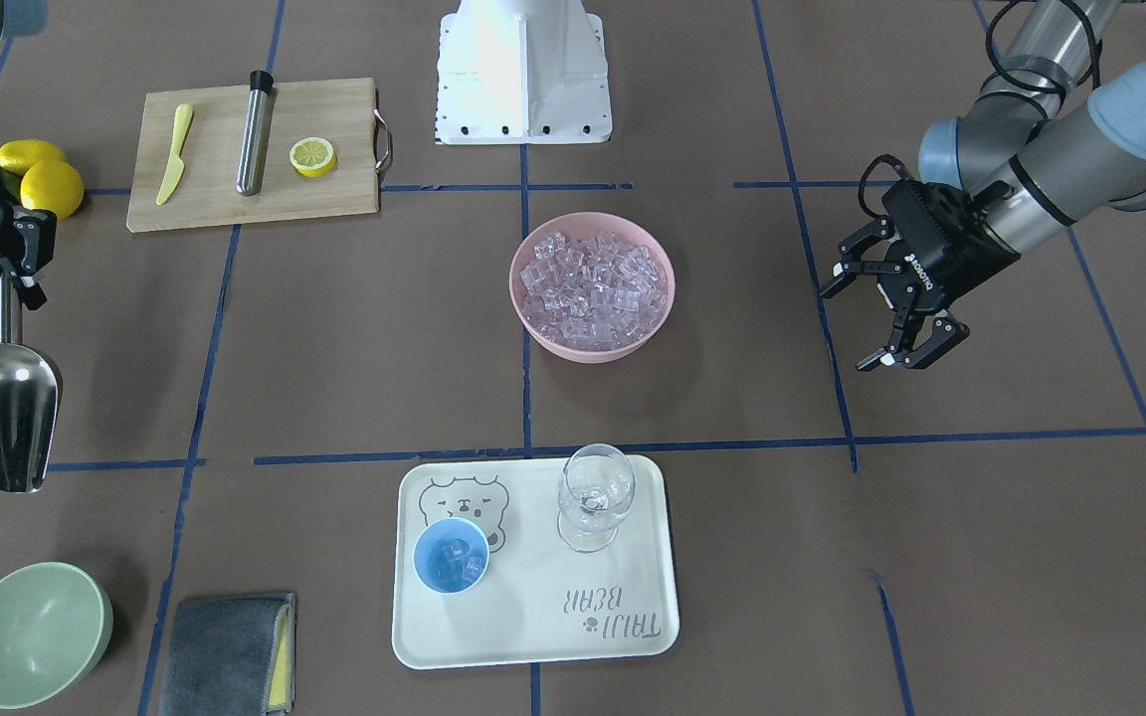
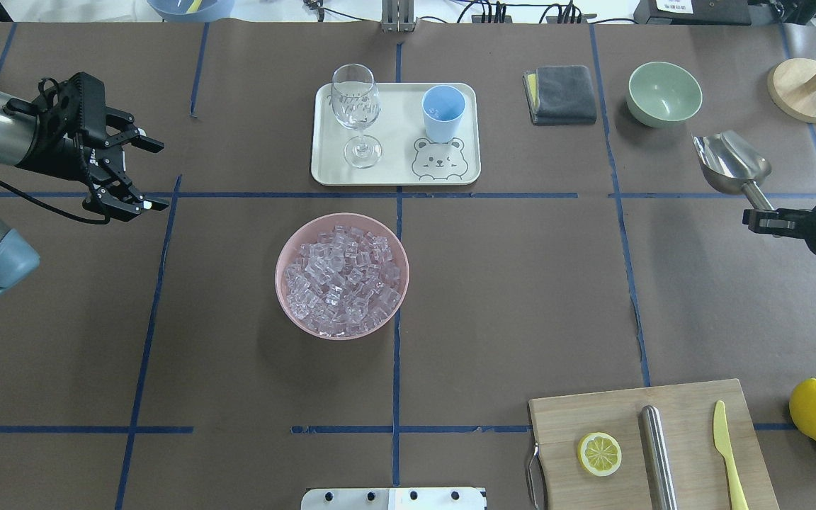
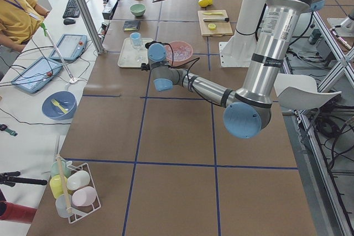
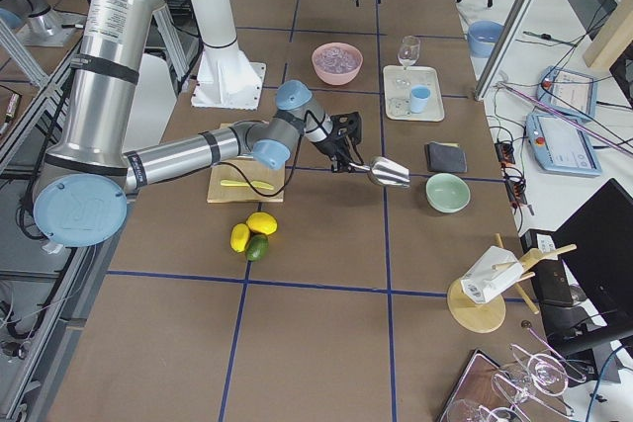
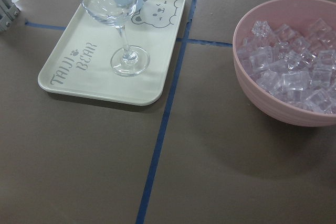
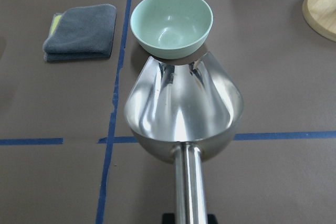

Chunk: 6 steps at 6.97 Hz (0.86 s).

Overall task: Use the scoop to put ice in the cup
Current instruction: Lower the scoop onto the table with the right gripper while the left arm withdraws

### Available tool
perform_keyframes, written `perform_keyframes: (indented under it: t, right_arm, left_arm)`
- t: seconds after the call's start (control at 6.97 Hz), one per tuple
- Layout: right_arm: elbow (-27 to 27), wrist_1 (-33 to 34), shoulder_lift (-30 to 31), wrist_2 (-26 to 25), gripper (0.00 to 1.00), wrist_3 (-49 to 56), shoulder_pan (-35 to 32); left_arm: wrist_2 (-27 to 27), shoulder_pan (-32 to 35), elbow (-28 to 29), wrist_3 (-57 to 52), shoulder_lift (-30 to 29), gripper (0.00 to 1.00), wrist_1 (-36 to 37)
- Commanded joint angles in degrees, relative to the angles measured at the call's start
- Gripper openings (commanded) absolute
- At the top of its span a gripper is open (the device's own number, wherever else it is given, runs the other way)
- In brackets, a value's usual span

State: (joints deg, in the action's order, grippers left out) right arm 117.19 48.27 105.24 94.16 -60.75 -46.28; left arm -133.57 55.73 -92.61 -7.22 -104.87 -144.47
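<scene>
The ice (image 1: 593,285) fills a pink bowl (image 1: 658,328) at the table's middle; the bowl also shows in the overhead view (image 2: 287,297). The light-blue cup (image 1: 451,557) stands on a cream tray (image 1: 533,636) and holds a few cubes; in the overhead view the cup (image 2: 443,113) is next to a clear wine glass (image 2: 355,113). My right gripper (image 1: 6,283) is shut on the handle of the steel scoop (image 1: 4,413), held above the table, trough empty (image 6: 184,111). My left gripper (image 1: 891,318) is open and empty, apart from the bowl, above the table (image 2: 132,173).
A pale green bowl (image 1: 33,633) and a grey cloth (image 1: 228,651) lie near the scoop. A cutting board (image 1: 255,154) carries a yellow knife, a steel cylinder and a lemon half. Whole lemons (image 1: 41,177) lie beside it. The robot base (image 1: 521,70) is at the back.
</scene>
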Motion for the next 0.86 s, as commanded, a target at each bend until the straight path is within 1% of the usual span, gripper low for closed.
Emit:
perform_keyframes:
  t: [0.0,0.14,0.29,0.43,0.57,0.72]
  right_arm:
    - [-0.2,-1.6,1.1,-9.5,0.0,-4.4,8.0]
    - [-0.2,-1.9,1.5,-13.3,0.0,-6.6,12.7]
    - [-0.7,-2.0,2.3,-20.8,0.0,-10.5,19.8]
    - [-2.0,-2.6,2.3,-24.1,0.0,-11.8,23.1]
    - [-3.7,-5.1,3.1,-25.2,0.0,-14.5,24.4]
    - [-6.1,-6.5,3.4,-29.1,0.0,-16.5,27.3]
  left_arm:
    - [-1.3,0.3,-0.3,-0.1,0.1,1.0,0.0]
    - [-1.0,0.3,-0.1,0.0,1.7,1.0,0.0]
    - [-0.6,1.3,0.6,0.0,1.9,1.0,0.1]
    - [-0.6,3.7,0.6,0.0,3.9,1.0,0.1]
    - [-0.6,4.5,0.6,-0.1,4.8,1.0,0.1]
    - [-1.1,4.9,0.5,-0.1,6.8,1.0,0.1]
